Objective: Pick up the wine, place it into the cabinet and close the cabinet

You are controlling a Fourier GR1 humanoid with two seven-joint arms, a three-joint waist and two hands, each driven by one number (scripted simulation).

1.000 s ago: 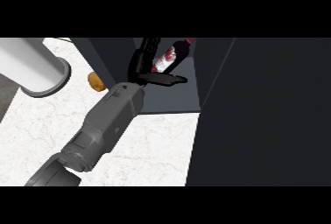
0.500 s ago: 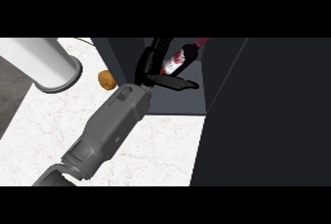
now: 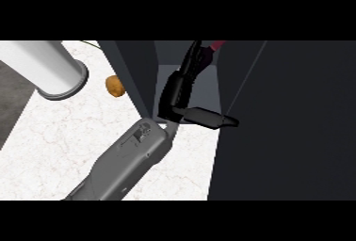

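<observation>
Hand [image 3: 182,89], open and off the wine [image 3: 214,45] inside the cabinet [image 3: 132,70], could snag the bottle on withdrawing.

grey forearm angled up-right, one hand [image 3: 182,92] extended, fingers [image 3: 198,54] straight, thumb out

White counter [image 3: 69,136] with faint reddish veins; dark grey cabinet [image 3: 278,117]; brown potato [image 3: 115,86]; black hand [image 3: 182,92]; dark red wine [image 3: 215,45].

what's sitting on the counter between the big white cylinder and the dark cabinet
In the head view, a small brown potato-like item lies on the marble counter between the white cylinder and the cabinet wall, touching neither.
</observation>
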